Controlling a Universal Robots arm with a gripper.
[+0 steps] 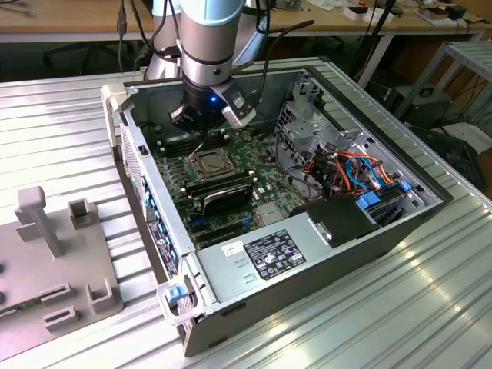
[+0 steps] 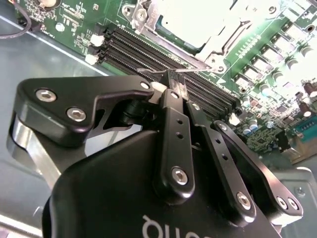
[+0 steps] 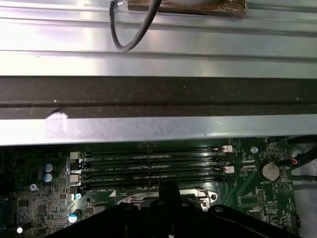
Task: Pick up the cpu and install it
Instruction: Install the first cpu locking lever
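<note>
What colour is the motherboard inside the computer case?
The motherboard is green, clearest in the second wrist view.

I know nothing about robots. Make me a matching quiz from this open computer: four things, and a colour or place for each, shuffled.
1 memory slots
2 power supply
3 gripper
4 cables

A orange and blue
B black parallel rows
C silver box, black label
D above the motherboard

Pairs: 1-B, 2-C, 3-D, 4-A
</note>
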